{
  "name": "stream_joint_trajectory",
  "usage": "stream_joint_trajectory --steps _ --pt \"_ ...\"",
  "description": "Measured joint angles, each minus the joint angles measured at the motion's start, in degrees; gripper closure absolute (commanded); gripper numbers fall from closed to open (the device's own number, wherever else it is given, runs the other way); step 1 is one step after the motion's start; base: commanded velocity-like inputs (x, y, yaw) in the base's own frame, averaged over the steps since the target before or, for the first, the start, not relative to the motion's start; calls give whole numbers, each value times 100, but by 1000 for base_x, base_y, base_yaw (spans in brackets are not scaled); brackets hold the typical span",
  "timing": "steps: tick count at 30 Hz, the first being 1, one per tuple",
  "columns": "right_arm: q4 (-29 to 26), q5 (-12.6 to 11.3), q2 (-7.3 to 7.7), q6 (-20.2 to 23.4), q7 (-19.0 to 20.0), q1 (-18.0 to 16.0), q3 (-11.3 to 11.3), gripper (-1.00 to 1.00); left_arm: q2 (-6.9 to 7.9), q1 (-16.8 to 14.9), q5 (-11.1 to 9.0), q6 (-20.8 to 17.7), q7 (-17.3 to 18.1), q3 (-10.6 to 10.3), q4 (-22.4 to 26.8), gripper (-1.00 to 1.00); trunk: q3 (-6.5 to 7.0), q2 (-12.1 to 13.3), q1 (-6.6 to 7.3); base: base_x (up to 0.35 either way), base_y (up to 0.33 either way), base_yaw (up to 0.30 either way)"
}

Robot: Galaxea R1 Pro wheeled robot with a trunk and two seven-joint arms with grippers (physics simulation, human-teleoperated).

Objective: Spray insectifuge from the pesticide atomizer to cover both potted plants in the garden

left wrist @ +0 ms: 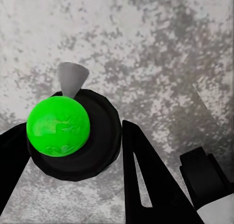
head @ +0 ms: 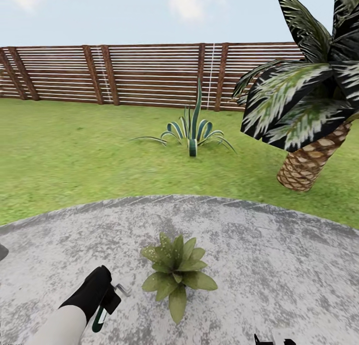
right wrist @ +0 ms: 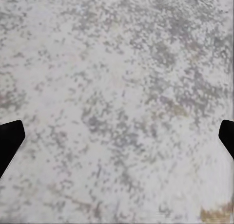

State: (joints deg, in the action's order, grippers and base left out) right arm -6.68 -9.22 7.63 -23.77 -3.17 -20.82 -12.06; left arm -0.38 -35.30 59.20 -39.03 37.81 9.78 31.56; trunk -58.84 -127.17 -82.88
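On the mottled grey paving, the left gripper [head: 107,297] clenches the slim dark-green spray bottle [head: 99,319] at nine o'clock of the leafy green potted rosette [head: 177,270]; mist may miss if the nozzle points away.

We're out in a backyard garden: lawn [head: 75,155], slatted wooden fence [head: 149,73], palm [head: 309,110], mottled paving [head: 279,265] under the left gripper [head: 107,305].

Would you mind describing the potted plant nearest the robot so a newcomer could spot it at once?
Start from the grey paved circle in front of the wooden fence. The potted plant sits on that paving, just right of the left gripper. Unlike the striped agave and the palm on the lawn, it is a low rosette of broad, plain green leaves.
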Motion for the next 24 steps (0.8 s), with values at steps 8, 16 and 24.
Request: stream_joint_trajectory --steps 8,16,24 --pt "-1 5 0 1 1 1 1 -100 5 1 20 -7 7 -8 -7 100 0 0 -1 13 -15 269" --pt "-2 1 0 2 0 1 0 -100 27 34 15 -14 4 -25 -1 100 0 0 -1 0 0 147" --pt "-2 -2 0 2 0 1 0 -100 13 34 16 -13 -1 -26 -1 100 0 0 -1 0 0 3"
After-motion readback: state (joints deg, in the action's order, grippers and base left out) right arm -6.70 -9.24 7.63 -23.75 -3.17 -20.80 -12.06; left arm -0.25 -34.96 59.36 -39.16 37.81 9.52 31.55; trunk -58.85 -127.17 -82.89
